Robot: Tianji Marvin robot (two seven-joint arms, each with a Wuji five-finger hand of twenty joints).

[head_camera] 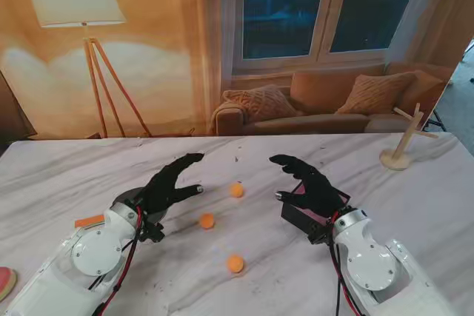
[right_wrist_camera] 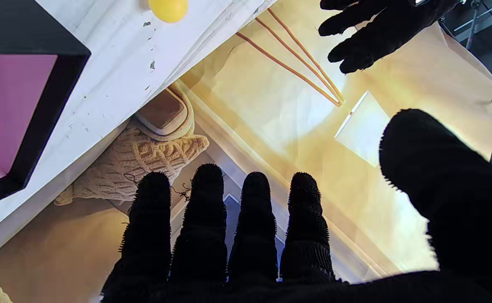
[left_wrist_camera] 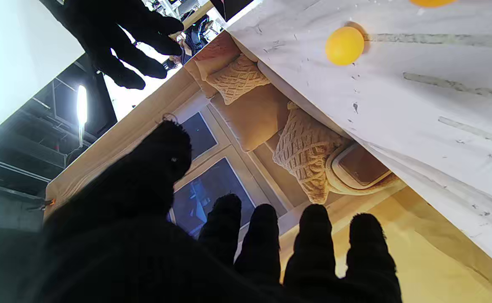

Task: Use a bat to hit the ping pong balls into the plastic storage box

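While three orange ping pong balls lie loose on the marble surface point(head_camera: 311, 286), none of them is in the box. They sit between the two arms: the farthest ball point(head_camera: 236, 190) just beyond the left thumb tip, the middle ball point(head_camera: 207, 220) nearer to me and beside the left hand point(head_camera: 167, 186), and the nearest ball point(head_camera: 235, 263) on its own, well apart from both hands. One black storage box point(head_camera: 305, 218) with a pink inside lies under the right hand point(head_camera: 309, 183), largely covered by it, so whether it stands upright or on its side is hard to tell; the right wrist view shows its pink interior point(right_wrist_camera: 6, 105) holding nothing visible. Both hands wear black gloves and hover with palms turned toward each other, fingers point(right_wrist_camera: 254, 210) spread apart and gripping nothing. At my near left corner a red-and-pale rounded object point(head_camera: 4, 279) is cut off by the frame edge; it may be the bat, but too little shows to be sure. An orange flat piece point(head_camera: 89, 220) lies by the left forearm, partly hidden. One small wooden stand point(head_camera: 404, 142) rises at the far right of the surface.
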